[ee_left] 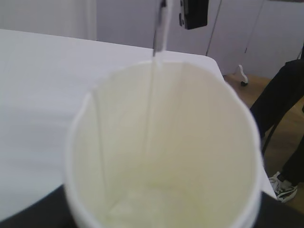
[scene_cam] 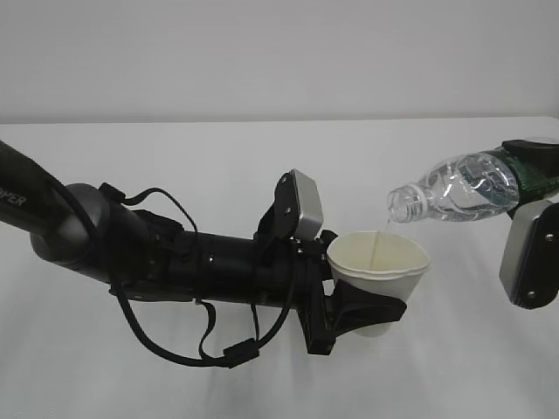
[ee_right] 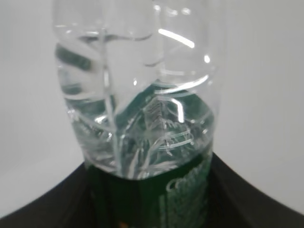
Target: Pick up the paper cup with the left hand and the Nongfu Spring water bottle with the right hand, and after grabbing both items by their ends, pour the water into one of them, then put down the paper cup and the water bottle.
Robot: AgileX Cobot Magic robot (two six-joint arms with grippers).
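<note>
My left gripper (scene_cam: 367, 307) is shut on the white paper cup (scene_cam: 381, 264), holding it upright above the table, mouth up. In the left wrist view the cup (ee_left: 190, 142) fills the middle of the frame and the dark fingers show at both lower corners. My right gripper (scene_cam: 543, 173) is shut on the Nongfu Spring water bottle (scene_cam: 458, 188) at its green label end. The bottle lies tilted, its open neck pointing left and slightly down over the cup. A thin stream of water (scene_cam: 377, 244) falls from the neck into the cup, the stream (ee_left: 153, 80) also showing in the left wrist view. The right wrist view looks along the bottle (ee_right: 137, 95).
The white table (scene_cam: 218, 175) lies under both arms. Loose black cables (scene_cam: 175, 345) hang from the left arm. Past the table's far edge in the left wrist view stand white cabinet panels and a person's leg and shoe (ee_left: 285, 187).
</note>
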